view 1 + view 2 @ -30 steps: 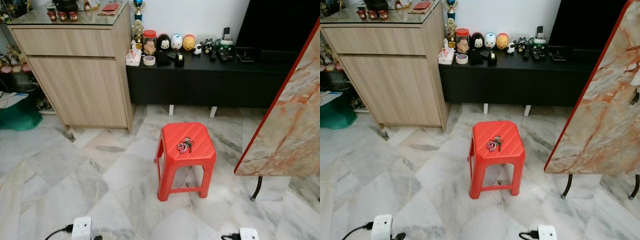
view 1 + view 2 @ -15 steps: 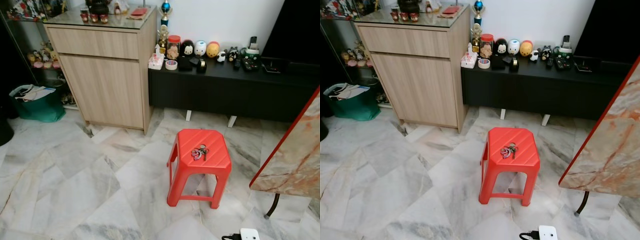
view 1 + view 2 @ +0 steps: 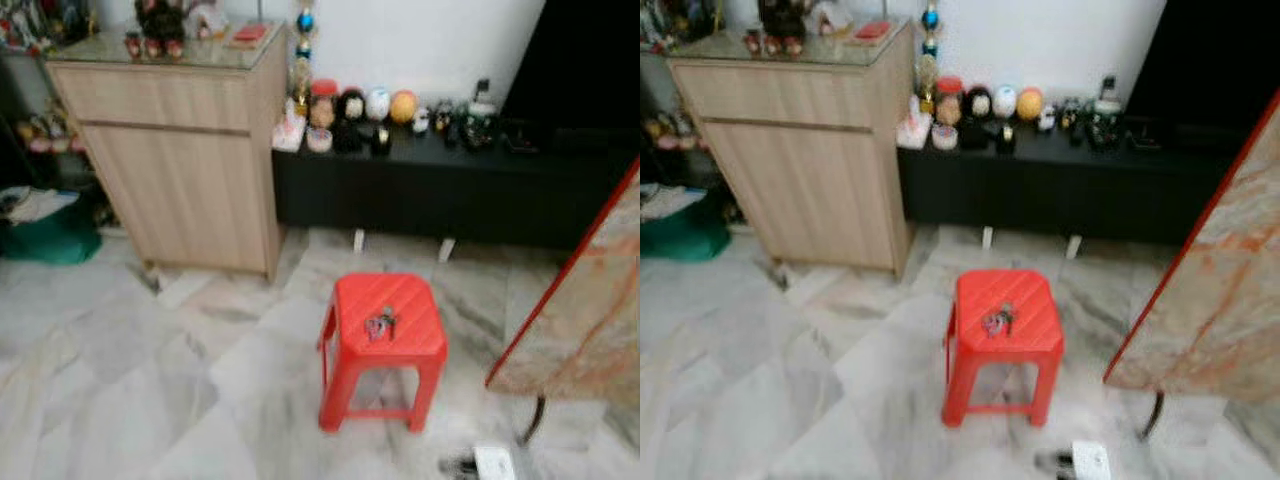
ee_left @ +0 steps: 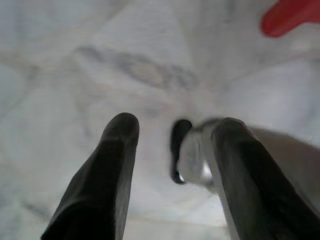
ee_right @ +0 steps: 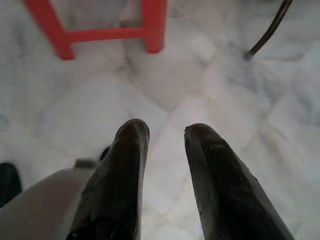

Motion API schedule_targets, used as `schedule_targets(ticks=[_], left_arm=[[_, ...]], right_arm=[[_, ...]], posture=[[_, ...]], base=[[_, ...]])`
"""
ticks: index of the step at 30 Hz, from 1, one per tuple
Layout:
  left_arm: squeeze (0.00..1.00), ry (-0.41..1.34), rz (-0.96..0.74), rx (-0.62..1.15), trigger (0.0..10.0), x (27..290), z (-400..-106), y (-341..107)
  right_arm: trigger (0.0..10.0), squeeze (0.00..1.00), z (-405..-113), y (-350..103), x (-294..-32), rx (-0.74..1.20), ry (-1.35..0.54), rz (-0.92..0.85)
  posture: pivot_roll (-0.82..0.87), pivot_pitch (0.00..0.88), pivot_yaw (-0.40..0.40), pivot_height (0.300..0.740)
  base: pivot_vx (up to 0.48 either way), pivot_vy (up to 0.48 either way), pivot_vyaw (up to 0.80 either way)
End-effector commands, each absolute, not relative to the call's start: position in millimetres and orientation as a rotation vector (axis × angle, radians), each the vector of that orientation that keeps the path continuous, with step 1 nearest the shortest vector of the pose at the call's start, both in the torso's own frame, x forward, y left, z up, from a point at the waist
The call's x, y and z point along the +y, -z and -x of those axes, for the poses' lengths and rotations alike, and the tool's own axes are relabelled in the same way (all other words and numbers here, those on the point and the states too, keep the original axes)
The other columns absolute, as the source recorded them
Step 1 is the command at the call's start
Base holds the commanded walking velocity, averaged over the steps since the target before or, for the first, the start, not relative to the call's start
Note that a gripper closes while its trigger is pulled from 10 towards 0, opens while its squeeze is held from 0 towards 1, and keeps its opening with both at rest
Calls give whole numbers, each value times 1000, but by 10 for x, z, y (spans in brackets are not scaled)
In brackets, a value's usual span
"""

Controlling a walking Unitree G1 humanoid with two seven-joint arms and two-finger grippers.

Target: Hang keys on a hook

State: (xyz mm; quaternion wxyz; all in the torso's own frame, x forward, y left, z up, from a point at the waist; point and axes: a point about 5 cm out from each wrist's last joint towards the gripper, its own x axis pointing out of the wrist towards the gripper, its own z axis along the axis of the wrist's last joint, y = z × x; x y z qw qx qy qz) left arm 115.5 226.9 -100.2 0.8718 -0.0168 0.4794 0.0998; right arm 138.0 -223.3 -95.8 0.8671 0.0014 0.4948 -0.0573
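Keys (image 3: 380,323) lay on the red stool (image 3: 383,343) near the black console (image 3: 430,185); my left gripper (image 4: 175,135) and right gripper (image 5: 162,132) hung open over marble floor (image 3: 130,380).

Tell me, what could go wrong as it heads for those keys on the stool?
The keys lie loose on the light red stool; a clumsy reach might knock them onto the marble floor. The tilted marble slab stands close beside the stool, so the right arm could bump it. The head views are blurred, so aim may suffer.
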Motion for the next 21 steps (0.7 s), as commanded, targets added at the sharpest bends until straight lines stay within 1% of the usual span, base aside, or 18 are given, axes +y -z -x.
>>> schedule_targets(ticks=[1,11,16,21], left_arm=[[0,-235,18,1025,10000,2379,-1084,1000],[0,-241,27,1042,10000,2328,-988,1035],[0,-240,30,1029,10000,2345,-1007,1023],[0,-228,25,1013,10000,2341,-1059,1009]], right_arm=[[10000,0,-1441,953,-2144,1019,98,-16],[10000,0,-1401,959,-2172,1021,87,6],[10000,0,-1403,956,-2178,1019,82,14],[10000,0,-1406,959,-2172,1022,103,-4]], posture=[[72,0,-65,740],[70,0,-67,740],[70,0,-72,740],[67,0,-62,740]], base=[[262,0,0],[263,0,0],[262,0,574],[263,0,0]])
